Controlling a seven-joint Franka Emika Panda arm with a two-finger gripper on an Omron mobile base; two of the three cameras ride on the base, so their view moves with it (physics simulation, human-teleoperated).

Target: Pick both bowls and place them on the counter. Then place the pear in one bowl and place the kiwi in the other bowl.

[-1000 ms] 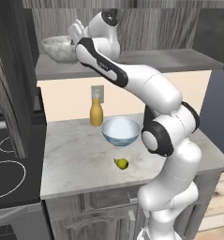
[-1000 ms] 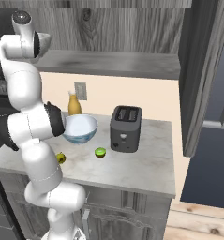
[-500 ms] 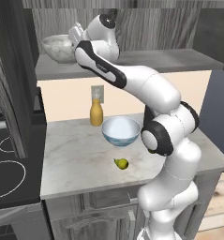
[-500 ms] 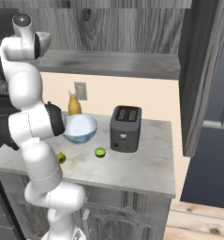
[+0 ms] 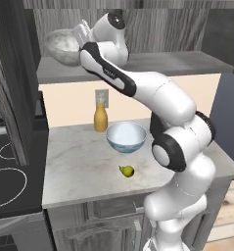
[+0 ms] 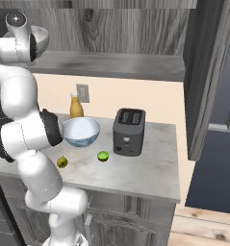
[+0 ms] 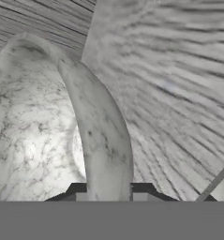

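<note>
The grey-white marbled bowl (image 5: 61,46) sits on the dark upper shelf (image 5: 162,61) at the far left. My gripper (image 5: 80,40) is at its right rim. In the hand view the bowl's rim (image 7: 101,140) runs up between the two fingertips, and the gripper (image 7: 108,192) is shut on it. The blue-inside bowl (image 5: 127,137) stands upright on the counter (image 5: 79,162), also seen as the bowl (image 6: 80,132) in the right base view. The pear (image 5: 127,170) lies just in front of it. The kiwi (image 6: 103,155) lies on the counter (image 6: 145,166) between that bowl and the toaster.
An orange bottle (image 5: 100,117) stands by the back wall behind the blue bowl. A black toaster (image 6: 129,131) sits to the bowl's right. A stove top (image 5: 6,181) adjoins the counter on the left. A tall dark cabinet (image 6: 208,77) bounds the right side.
The jaws have closed from wide open onto the marbled bowl's rim. The bowl has tilted in the grip, and the things on the counter have stayed in place.
</note>
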